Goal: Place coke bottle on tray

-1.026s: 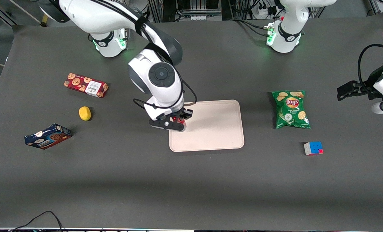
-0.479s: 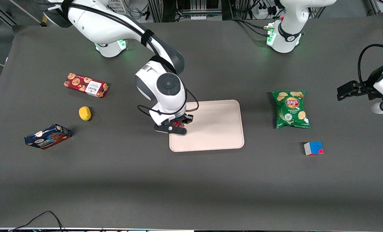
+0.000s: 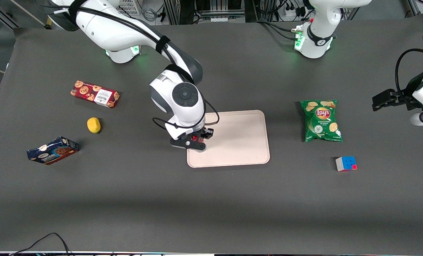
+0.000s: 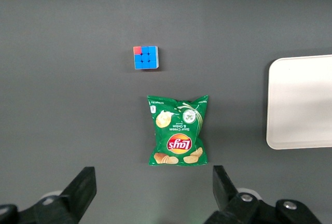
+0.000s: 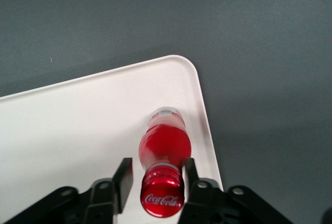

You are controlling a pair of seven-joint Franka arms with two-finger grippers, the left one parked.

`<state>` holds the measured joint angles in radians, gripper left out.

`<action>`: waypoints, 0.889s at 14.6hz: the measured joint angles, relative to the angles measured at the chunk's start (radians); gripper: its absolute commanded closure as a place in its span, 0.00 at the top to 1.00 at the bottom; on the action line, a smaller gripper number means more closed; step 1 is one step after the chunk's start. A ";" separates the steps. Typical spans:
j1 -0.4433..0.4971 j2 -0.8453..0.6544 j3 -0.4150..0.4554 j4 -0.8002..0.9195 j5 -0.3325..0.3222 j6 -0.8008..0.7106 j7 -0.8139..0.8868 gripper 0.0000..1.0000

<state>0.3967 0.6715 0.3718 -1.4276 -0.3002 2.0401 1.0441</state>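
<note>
The coke bottle [image 5: 162,143] stands upright on the pale tray [image 5: 78,125], close to one rounded corner and the rim. Its red cap with white script shows between the fingers. My right gripper [image 5: 156,169] is directly above it, straddling the neck. One finger [image 5: 123,180] stands clear of the cap with a visible gap, and the other sits close against it. In the front view the gripper [image 3: 196,139] hangs low over the tray [image 3: 240,142], at its end toward the working arm. A bit of the red bottle [image 3: 196,137] shows under the hand.
A green chips bag [image 3: 321,121] and a colour cube [image 3: 346,163] lie toward the parked arm's end. A red cookie box [image 3: 95,94], a yellow lump [image 3: 94,125] and a blue box [image 3: 52,150] lie toward the working arm's end.
The right arm has come down and moved slightly nearer the front camera, bringing the bottle down onto the tray's corner area.
</note>
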 measured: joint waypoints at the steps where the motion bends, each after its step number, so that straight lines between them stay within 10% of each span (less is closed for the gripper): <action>1: 0.000 0.000 0.000 0.001 0.000 0.001 0.005 1.00; 8: -0.100 -0.113 0.024 0.016 0.029 0.000 -0.004 1.00; 13: -0.243 -0.351 0.011 -0.057 0.148 -0.129 -0.321 1.00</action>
<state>0.1537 0.3204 0.3829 -1.4846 -0.1522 1.9107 0.7229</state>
